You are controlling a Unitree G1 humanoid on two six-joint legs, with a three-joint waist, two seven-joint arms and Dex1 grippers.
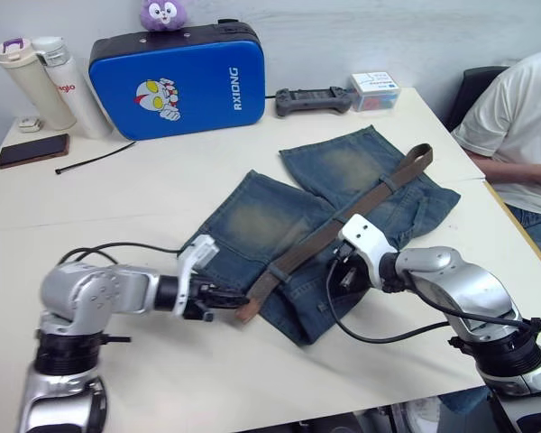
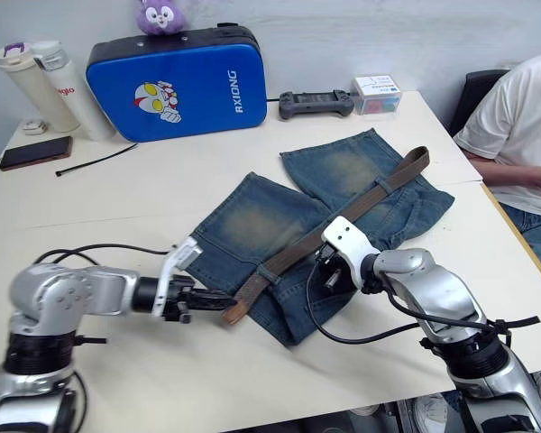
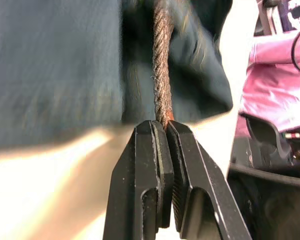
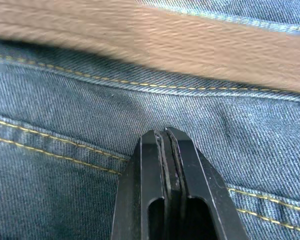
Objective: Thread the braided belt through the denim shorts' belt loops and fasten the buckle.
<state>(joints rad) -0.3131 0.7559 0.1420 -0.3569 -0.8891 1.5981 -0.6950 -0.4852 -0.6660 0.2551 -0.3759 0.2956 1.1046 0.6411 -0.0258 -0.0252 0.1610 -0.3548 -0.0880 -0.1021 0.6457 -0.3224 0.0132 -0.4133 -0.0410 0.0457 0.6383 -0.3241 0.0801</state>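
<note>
The left arm lies low along the near edge of the bench (image 1: 162,207), forearm pointing toward the middle, and its left pincer (image 1: 224,298) is clamped on the near tan end of the braided belt (image 1: 343,221); the left wrist view shows the two black fingers (image 3: 155,165) pressed together with the woven strap pinched between their tips. The right arm reaches in from the near right corner, elbow bent, with the right pincer (image 2: 329,272) down on the denim shorts (image 1: 279,225) just beside the strap. In the right wrist view its fingers (image 4: 166,165) are closed flat against each other, holding nothing, their tips on the denim below a line of yellow stitching.

The shorts lie spread at the middle of the bench, waistband toward the near edge. The belt runs diagonally across them, passing under one of the belt loops (image 1: 389,183) near its far end.

Along the far edge stand a blue hard case (image 1: 180,86), two bottles (image 1: 45,86) and a black controller (image 1: 311,99); a phone (image 1: 33,150) lies near the left edge. A person in a white shirt (image 1: 514,126) sits at the right edge.
</note>
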